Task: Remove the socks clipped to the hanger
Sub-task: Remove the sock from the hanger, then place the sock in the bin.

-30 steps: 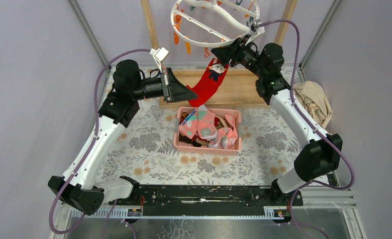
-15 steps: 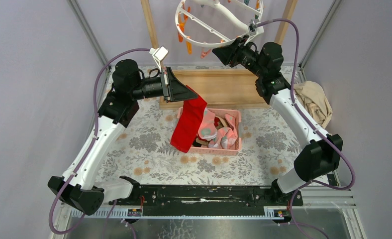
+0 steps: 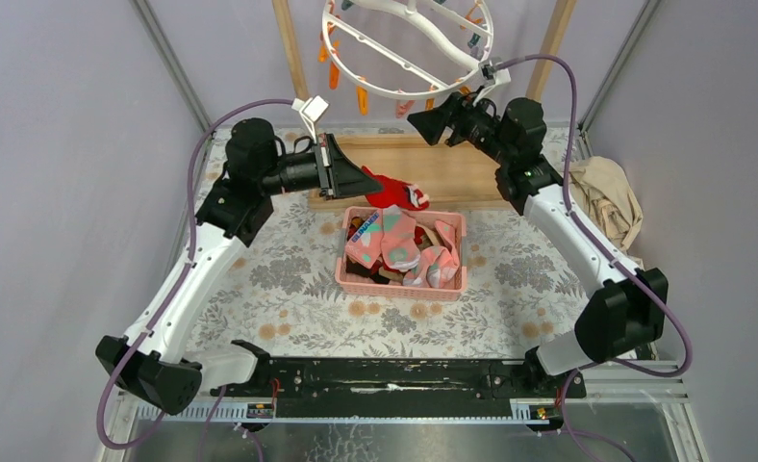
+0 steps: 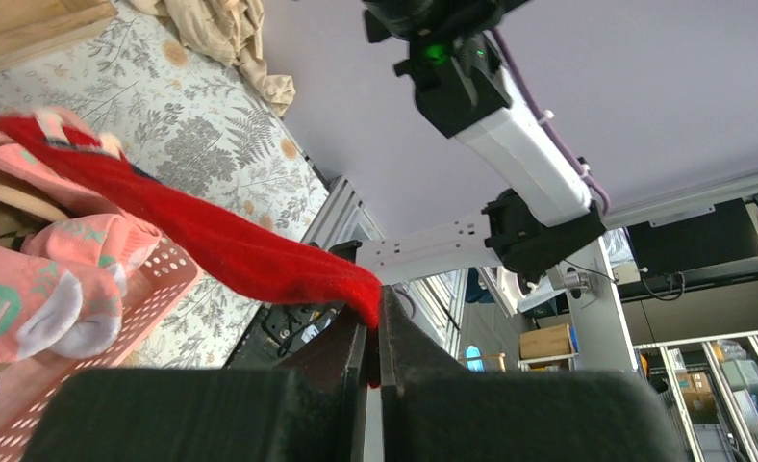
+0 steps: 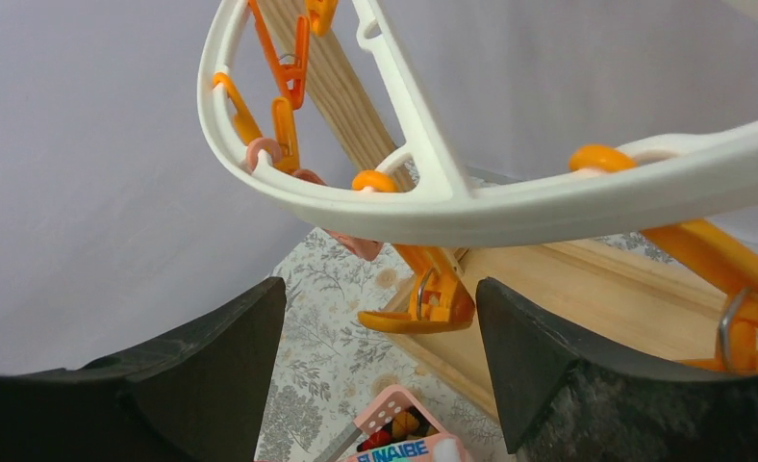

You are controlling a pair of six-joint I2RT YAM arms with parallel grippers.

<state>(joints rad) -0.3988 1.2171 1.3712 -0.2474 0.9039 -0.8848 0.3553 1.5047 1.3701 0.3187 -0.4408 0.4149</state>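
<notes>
My left gripper (image 3: 371, 182) is shut on one end of a red sock (image 3: 396, 192), which stretches out to the right above the far edge of the pink basket (image 3: 404, 286). In the left wrist view the red sock (image 4: 192, 231) runs from the closed fingertips (image 4: 394, 332) toward the basket (image 4: 168, 274). The white ring hanger (image 3: 404, 91) hangs tilted at the top. My right gripper (image 3: 416, 119) stands open just below its rim. Between the open jaws hangs an empty orange clip (image 5: 428, 306) under the ring (image 5: 471, 207). Pink patched socks (image 3: 394, 245) lie in the basket.
A wooden frame (image 3: 457, 168) lies behind the basket, with wooden uprights (image 3: 289, 43) holding the hanger. A beige cloth (image 3: 611, 197) is heaped at the right edge. Grey walls close in on both sides of the floral mat (image 3: 279, 279).
The red sock came off the hanger clip, dropped from my left gripper, then swung right over the basket's far edge. My right gripper opened and the hanger swung back.
</notes>
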